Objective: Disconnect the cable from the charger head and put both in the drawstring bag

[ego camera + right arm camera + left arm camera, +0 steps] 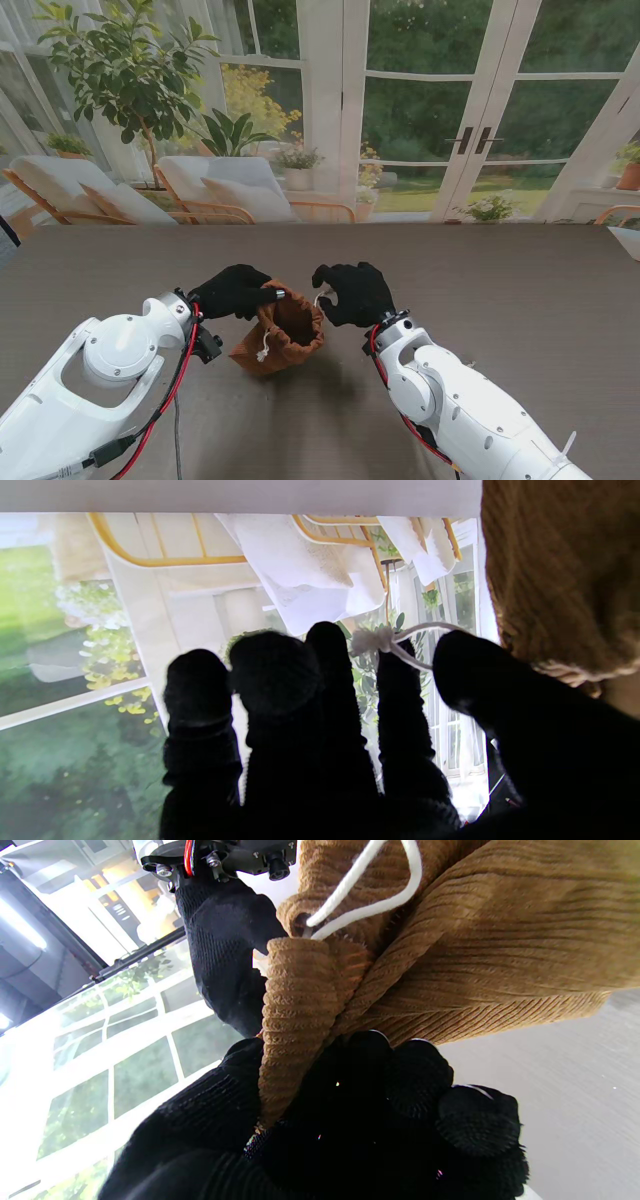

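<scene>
**Soft bag held at the mouth, cord end about to be gripped on the right**

Sunroom setting: glazed doors, garden beyond, cushioned loungers and potted plants past the far edge. Dark wood-grain surface point(520, 290) otherwise bare as far as I can see.

Brown ribbed corduroy drawstring bag point(285, 335) sits near me at centre, between both arms, mouth up and gaping. Judged light and limp: walls slump, folds crease under any grip, no stiffness to hold the opening on its own. Best hold is the thick rolled hem at the mouth, where the fabric bunches and gives purchase.

Black-gloved left hand point(232, 290) is clamped on that hem at the bag's left side; its wrist view shows the rim point(300, 1005) folded between thumb and fingers.

Black-gloved right hand point(352, 292) is at the right side of the mouth, fingers curled. Its wrist view shows the knotted end of the thin white drawstring cord point(372, 639) between the still-open thumb and fingers, not yet pinched.

Cable and charger head not visible anywhere; cannot tell whether they lie inside the bag.

Obstructions: none on the surface. A loose cord loop point(263, 350) dangles down the bag's front; likely to snag fingers.
</scene>
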Available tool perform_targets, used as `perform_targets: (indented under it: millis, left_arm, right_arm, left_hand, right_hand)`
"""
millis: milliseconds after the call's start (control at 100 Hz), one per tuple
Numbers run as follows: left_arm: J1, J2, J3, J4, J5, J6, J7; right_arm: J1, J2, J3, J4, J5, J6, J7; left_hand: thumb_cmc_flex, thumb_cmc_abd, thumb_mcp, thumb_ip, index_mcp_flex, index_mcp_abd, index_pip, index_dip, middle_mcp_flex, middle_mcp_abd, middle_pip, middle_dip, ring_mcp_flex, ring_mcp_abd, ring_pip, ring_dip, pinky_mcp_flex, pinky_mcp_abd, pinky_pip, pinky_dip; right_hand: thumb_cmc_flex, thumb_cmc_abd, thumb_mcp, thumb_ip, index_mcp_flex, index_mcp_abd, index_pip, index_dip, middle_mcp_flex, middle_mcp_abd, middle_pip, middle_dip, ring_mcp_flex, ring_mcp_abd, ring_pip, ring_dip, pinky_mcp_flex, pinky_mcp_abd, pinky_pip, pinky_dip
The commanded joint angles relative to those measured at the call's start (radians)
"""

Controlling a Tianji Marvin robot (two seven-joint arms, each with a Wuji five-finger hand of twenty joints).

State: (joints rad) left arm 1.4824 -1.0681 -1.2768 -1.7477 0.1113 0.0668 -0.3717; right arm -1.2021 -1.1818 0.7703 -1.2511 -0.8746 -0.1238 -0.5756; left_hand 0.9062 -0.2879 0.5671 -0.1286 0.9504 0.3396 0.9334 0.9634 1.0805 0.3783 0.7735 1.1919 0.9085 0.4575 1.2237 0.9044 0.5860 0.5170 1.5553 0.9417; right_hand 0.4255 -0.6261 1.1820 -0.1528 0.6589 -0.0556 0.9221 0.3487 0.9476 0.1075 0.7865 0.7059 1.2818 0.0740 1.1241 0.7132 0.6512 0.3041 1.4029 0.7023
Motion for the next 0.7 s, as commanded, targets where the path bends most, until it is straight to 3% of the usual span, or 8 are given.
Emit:
perform_targets:
  millis: [0,60,130,260,400,520,690]
  left_arm:
    - [0.003,-0.002,-0.005,-0.008,-0.001,-0.002,-0.017]
    - [0.004,-0.002,-0.006,-0.008,-0.002,0.000,-0.017]
    - [0.004,-0.003,-0.006,-0.009,-0.003,0.001,-0.015]
    - [0.005,-0.004,-0.006,-0.010,-0.003,0.002,-0.012]
    - [0.007,-0.005,-0.007,-0.014,-0.002,0.005,-0.008]
    - [0.010,-0.005,-0.008,-0.018,-0.001,0.008,-0.004]
    - [0.013,-0.007,-0.007,-0.021,0.000,0.013,0.002]
  right_arm:
    - [-0.002,0.001,-0.004,-0.002,-0.001,-0.018,0.018]
    - [-0.001,0.000,-0.006,0.002,0.003,-0.027,0.020]
    - [0.001,-0.002,-0.010,0.010,0.007,-0.036,0.015]
    - [0.001,-0.010,-0.018,0.024,0.023,-0.054,-0.001]
    - [-0.002,-0.022,-0.025,0.037,0.035,-0.049,-0.040]
    - [0.003,-0.037,-0.038,0.057,0.019,-0.002,-0.129]
    - [0.005,-0.047,-0.039,0.059,-0.003,0.083,-0.198]
  left_hand:
    - [0.010,0.031,0.037,-0.038,-0.011,-0.004,0.037,0.015,0.030,-0.003,0.023,0.017,0.035,0.010,0.048,0.020,0.020,-0.047,0.036,0.011]
    - [0.011,0.031,0.036,-0.037,-0.010,-0.004,0.037,0.014,0.030,-0.003,0.023,0.017,0.035,0.010,0.048,0.020,0.020,-0.047,0.036,0.012]
    - [0.010,0.031,0.034,-0.037,-0.009,-0.005,0.036,0.014,0.030,-0.001,0.023,0.017,0.035,0.010,0.048,0.020,0.020,-0.046,0.035,0.012]
    - [0.011,0.031,0.033,-0.036,-0.009,-0.004,0.035,0.013,0.031,-0.002,0.022,0.017,0.034,0.010,0.048,0.020,0.020,-0.045,0.036,0.013]
    - [0.011,0.033,0.032,-0.036,-0.009,-0.004,0.034,0.012,0.030,-0.002,0.021,0.017,0.034,0.011,0.048,0.020,0.020,-0.046,0.036,0.014]
    - [0.012,0.033,0.030,-0.035,-0.008,-0.003,0.032,0.011,0.030,-0.002,0.020,0.016,0.034,0.013,0.046,0.020,0.021,-0.045,0.036,0.015]
    - [0.013,0.034,0.028,-0.033,-0.006,-0.002,0.030,0.010,0.031,0.000,0.020,0.015,0.034,0.016,0.045,0.019,0.022,-0.043,0.037,0.016]
  right_hand:
    - [0.035,-0.063,0.016,-0.050,0.048,-0.034,0.058,-0.048,0.002,0.019,-0.020,-0.011,0.026,-0.007,-0.007,0.005,0.100,-0.008,-0.011,0.040]
    - [0.048,-0.094,0.017,-0.066,0.092,-0.042,0.112,-0.071,0.027,0.010,-0.020,-0.007,0.031,-0.011,-0.006,0.007,0.102,-0.009,-0.012,0.040]
    - [0.058,-0.104,0.021,-0.072,0.176,-0.067,0.158,-0.059,0.076,-0.003,0.000,0.014,0.032,-0.021,0.026,0.024,0.113,-0.011,-0.010,0.041]
    - [0.070,-0.094,0.033,-0.079,0.226,-0.074,0.208,-0.012,0.154,-0.027,0.030,0.072,0.033,-0.037,0.095,0.050,0.143,-0.019,0.006,0.044]
    - [0.062,-0.088,0.088,-0.053,0.188,-0.002,0.299,0.098,0.211,-0.042,0.135,0.165,0.036,-0.070,0.211,0.083,0.202,-0.040,0.045,0.045]
    - [0.039,-0.158,0.172,-0.021,0.214,0.039,0.368,0.115,0.300,-0.044,0.186,0.192,0.036,-0.118,0.334,0.126,0.305,-0.061,0.087,0.021]
    - [0.028,-0.226,0.253,0.011,0.263,0.032,0.379,0.146,0.412,-0.057,0.175,0.211,0.038,-0.187,0.422,0.171,0.430,-0.086,0.119,-0.025]
